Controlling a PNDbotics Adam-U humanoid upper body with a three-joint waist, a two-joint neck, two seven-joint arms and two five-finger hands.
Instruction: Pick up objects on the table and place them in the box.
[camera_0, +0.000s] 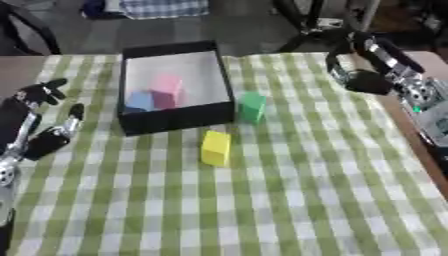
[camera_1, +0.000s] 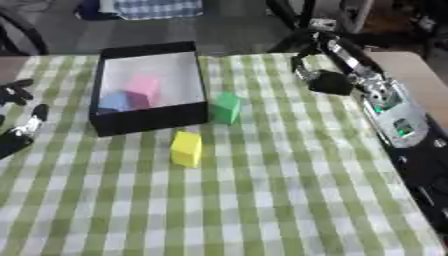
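box (camera_0: 178, 118): holds pink block (camera_0: 167, 88) and blue block (camera_0: 138, 101) | green block (camera_0: 252, 106), yellow block (camera_0: 215, 147): on tablecloth (camera_0: 289, 200) near box, waiting | right hand (camera_0: 354, 75): fingers curled, empty, raised, probably to reach | left hand (camera_0: 42, 130): open, moving

Both head eyes look obliquely down across the table — sharing the box (camera_0: 175, 87) and checked tablecloth (camera_0: 289, 200).

2 blocks (camera_0: 157, 95) in box (camera_0: 178, 117), 1 block (camera_0: 252, 106) right of it, another block (camera_0: 215, 147) in front
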